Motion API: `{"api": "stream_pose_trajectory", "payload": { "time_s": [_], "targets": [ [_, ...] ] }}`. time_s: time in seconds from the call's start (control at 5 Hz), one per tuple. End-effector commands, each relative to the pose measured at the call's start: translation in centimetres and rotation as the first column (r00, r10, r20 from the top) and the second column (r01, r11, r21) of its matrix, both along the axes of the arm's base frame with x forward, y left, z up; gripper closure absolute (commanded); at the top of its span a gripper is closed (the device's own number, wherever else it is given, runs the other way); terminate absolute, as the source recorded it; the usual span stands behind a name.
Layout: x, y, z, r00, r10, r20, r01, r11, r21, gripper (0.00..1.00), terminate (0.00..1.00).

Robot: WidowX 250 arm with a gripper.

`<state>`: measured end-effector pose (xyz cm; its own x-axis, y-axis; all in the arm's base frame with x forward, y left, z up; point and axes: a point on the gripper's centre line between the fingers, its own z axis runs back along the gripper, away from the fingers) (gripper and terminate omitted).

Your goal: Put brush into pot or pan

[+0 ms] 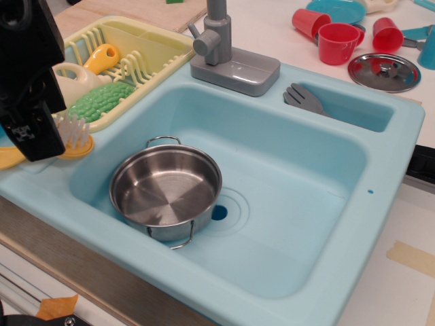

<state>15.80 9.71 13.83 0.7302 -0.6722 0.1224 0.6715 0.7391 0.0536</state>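
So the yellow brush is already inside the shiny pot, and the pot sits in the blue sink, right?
Not quite. In the observation.image view the pot is empty. The brush lies on the sink's left rim, partly behind the end effector. The pot does sit in the sink.

Pot [166,192] in sink [380,146] left half; brush [73,134] on rim left, seemingly behind end effector [30,129].

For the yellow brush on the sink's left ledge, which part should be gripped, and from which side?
Probably the flat handle, from above. The brush lies on the sink ledge, bristles up, handle running left behind the gripper, so the bristled head gives poorer purchase.
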Motion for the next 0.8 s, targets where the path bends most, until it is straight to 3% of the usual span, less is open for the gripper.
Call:
{"api": "stream_pose_trajectory", "payload": {
  "time_s": [0.0,0.2,0.4,0.6],
  "targets": [
    [0.6,0.7,-1.2,1.000,-0.011,0.009,0.012,1.000,-0.019,0.00,0.00],
    [0.6,0.6,-2.2,1.000,-0.004,0.003,0.005,0.999,-0.045,0.00,0.00],
    [0.5,0.3,-2.8,1.000,0.003,0.001,-0.003,0.998,-0.060,1.00,0.00],
    [0.9,-0.2,-2.3,1.000,-0.001,0.010,0.002,0.998,-0.059,1.00,0.00]
  ]
}}
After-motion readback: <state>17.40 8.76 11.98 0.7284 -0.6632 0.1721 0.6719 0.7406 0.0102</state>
